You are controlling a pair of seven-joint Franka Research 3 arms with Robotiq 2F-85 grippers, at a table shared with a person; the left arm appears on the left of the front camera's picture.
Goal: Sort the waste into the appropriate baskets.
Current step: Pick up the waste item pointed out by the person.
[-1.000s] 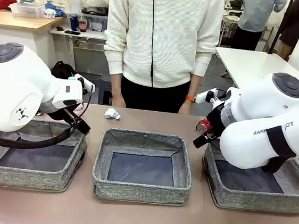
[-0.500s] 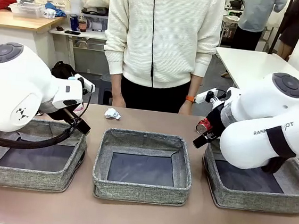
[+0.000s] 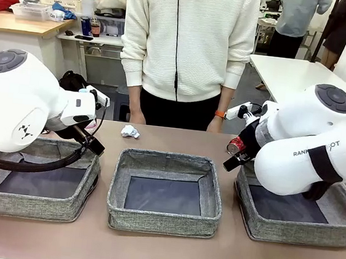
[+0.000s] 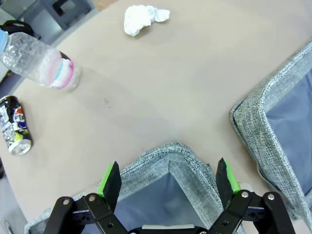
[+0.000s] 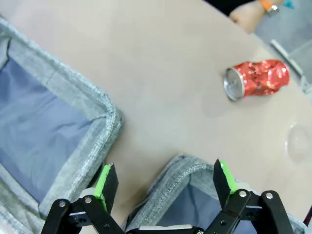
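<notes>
- Tan tabletop (image 3: 160, 252) carries three grey woven baskets in a row along its near half, and a person in a white sweater (image 3: 182, 44) stands at the far side.
- My left gripper (image 4: 168, 175) is wide open and holds nothing. It hangs over the far right corner of the left basket (image 3: 29, 204).
- My right gripper (image 5: 165, 178) is also wide open and holds nothing. It is above the far left corner of the right basket (image 3: 286, 231).
- The middle basket (image 3: 162, 220) sits between the other two, and its dark bottom is bare.
- The crumpled white paper ball (image 3: 130, 131) lies on the tabletop beyond the middle basket's far left corner, near the person.
- The small clear bottle with a pink label (image 4: 41, 63) stands upright in my left wrist view, left of the paper ball and apart from it.
- The dark can (image 4: 15, 126) lies on its side near the bottle, not touching it.
- The crushed red can (image 5: 257, 79) lies on its side on the far right of the tabletop, beyond the right basket, with its silver end turned toward my right gripper.
- Just beside that can in my right wrist view is a faint clear round shape (image 5: 298, 141). It is probably a plastic cup, but it is too dim to be sure.
</notes>
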